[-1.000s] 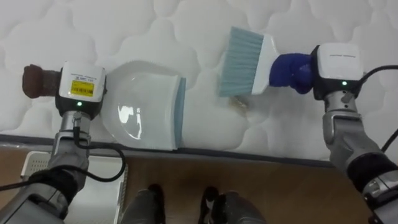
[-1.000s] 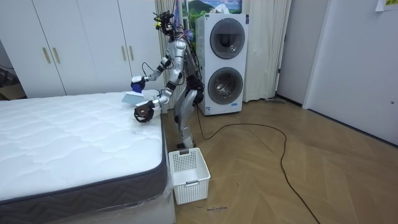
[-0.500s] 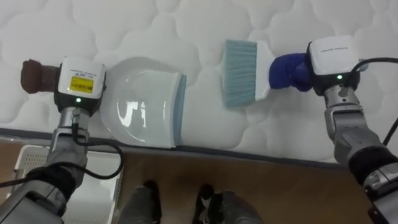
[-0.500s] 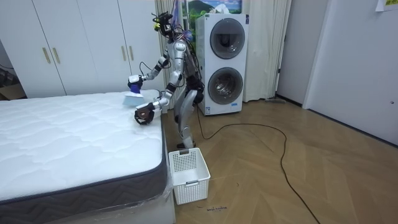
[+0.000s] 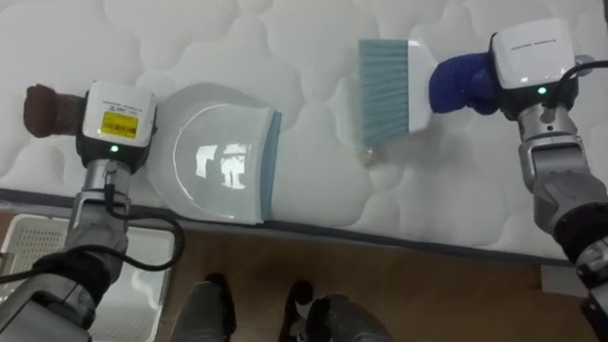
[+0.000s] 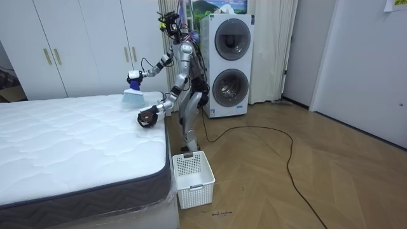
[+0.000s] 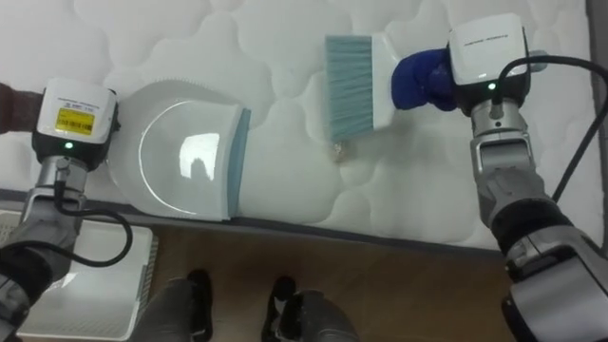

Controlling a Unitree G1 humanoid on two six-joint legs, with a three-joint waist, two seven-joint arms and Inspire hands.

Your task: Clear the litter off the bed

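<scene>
A white dustpan [image 5: 218,161] with a grey-blue lip lies on the quilted white mattress [image 5: 313,190], near the bed's edge. My left hand [image 5: 43,107], in a brown glove, is curled at the pan's handle end; the handle is hidden under my wrist. My right hand [image 5: 463,84], in a blue glove, is shut on the handle of a white brush [image 5: 385,85] with pale blue bristles. The brush is held above the mattress, right of the pan. A small crumb [image 5: 367,154] lies just below the bristles. In the room view I stand at the bed's side, right arm [image 6: 133,76] raised.
The mattress edge [image 5: 399,239] runs across below the pan, with wooden floor beyond it. A white slatted basket [image 6: 194,178] stands on the floor by the bed, at my left. Stacked washing machines [image 6: 229,63] stand behind me, and white wardrobes [image 6: 76,44] stand beyond the bed.
My right hand has lifted the brush and drawn it away from the dustpan, farther over the bed. The crumb shows again below the bristles. The dustpan and left hand have stayed put.
</scene>
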